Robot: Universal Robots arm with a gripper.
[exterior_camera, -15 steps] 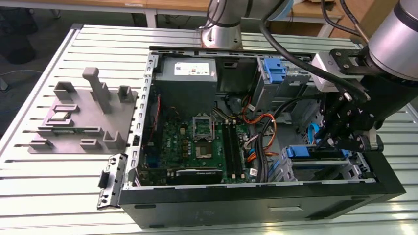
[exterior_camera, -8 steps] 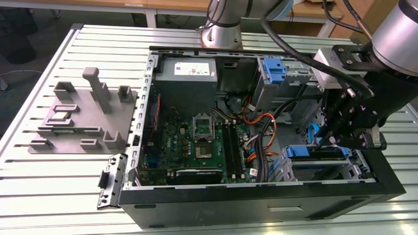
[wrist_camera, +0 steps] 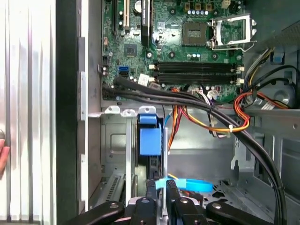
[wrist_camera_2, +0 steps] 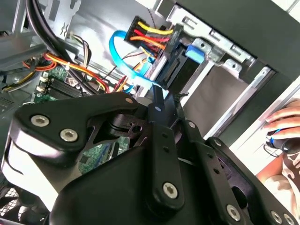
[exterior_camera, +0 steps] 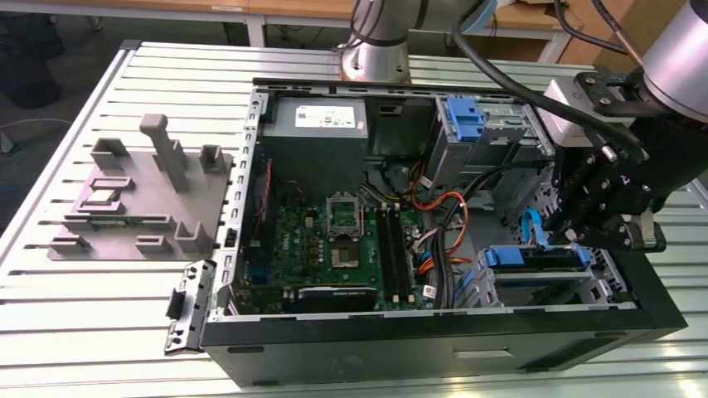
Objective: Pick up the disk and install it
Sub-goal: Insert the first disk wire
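Hanging over the open case (exterior_camera: 652, 311) at the exterior view's right, the gripper (exterior_camera: 584, 240) is sitting just above the disk (exterior_camera: 539, 259), whose blue carrier is lying in a drive bay near the case's front-right corner. From this view I cannot tell whether the fingers are touching the disk.

In the first wrist view, the gripper (wrist_camera: 161, 186) is showing its two black fingers (wrist_camera: 150, 190) drawn close together, with only a narrow gap, right at the end of the disk (wrist_camera: 151, 140), which is standing edge-on in the bay with its blue tab facing the camera. Whether they are pinching it or merely shut beside it, I cannot tell. A light blue cable (wrist_camera: 185, 184) is crossing just beside the fingertips.

The second wrist view is showing the gripper (wrist_camera_2: 161, 99) from behind its linkage, the tips reaching toward the disk (wrist_camera_2: 187, 61) in the metal cage, with a bundle of yellow, red and black wires (wrist_camera_2: 150, 35) plugged in next to it. A person's hand (wrist_camera_2: 286, 126) is resting outside the case.

The exterior view is also taking in the motherboard (exterior_camera: 332, 249), the power supply (exterior_camera: 318, 124) at the far side, and a grey fixture (exterior_camera: 144, 199) on the table (exterior_camera: 66, 332) to the left.
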